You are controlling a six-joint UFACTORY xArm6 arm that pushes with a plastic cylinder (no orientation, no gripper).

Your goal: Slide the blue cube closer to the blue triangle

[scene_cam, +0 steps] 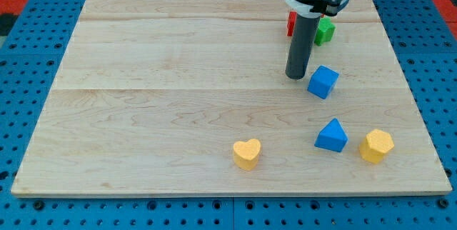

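The blue cube (323, 81) lies on the wooden board (178, 101) at the view's right, above the middle. The blue triangle (331, 136) lies below it, toward the view's bottom, a clear gap between them. My tip (296, 76) is the lower end of the dark rod. It stands just to the left of the blue cube, close to its upper left side; I cannot tell if it touches.
A yellow heart (247, 153) lies left of the blue triangle, a yellow hexagon-like block (376, 146) right of it. A red block (291, 23) and a green block (325, 31) sit near the board's top edge, partly hidden behind the rod.
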